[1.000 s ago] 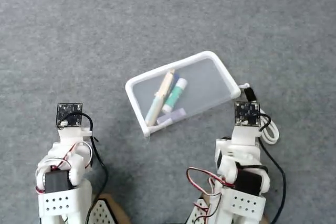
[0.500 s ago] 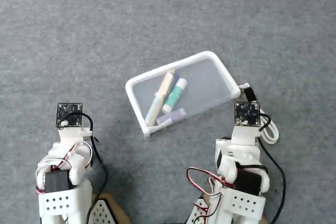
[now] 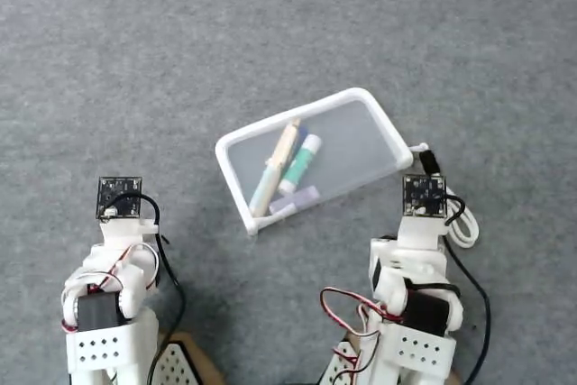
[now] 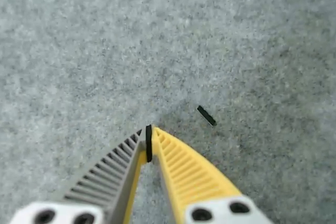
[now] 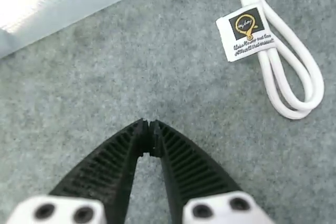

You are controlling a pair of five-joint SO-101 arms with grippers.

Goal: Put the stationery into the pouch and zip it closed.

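Observation:
A translucent pouch [image 3: 311,160] with a white rim lies tilted in the middle of the grey mat. Inside it lie a pencil [image 3: 279,164], a green-and-white tube [image 3: 300,163] and a pale lilac piece [image 3: 297,200]. Its white loop strap [image 5: 283,77] with a small tag [image 5: 247,34] trails on the mat by the right arm; the pouch's edge [image 5: 68,3] shows in the right wrist view. My right gripper [image 5: 149,135] is shut, empty, over bare mat just short of the pouch. My left gripper [image 4: 148,142] is shut, empty, over bare mat.
A small black sliver [image 4: 206,115] lies on the mat just ahead of the left gripper. Both arm bases [image 3: 104,313] sit at the mat's near edge. The grey mat [image 3: 270,42] stretches open beyond the pouch.

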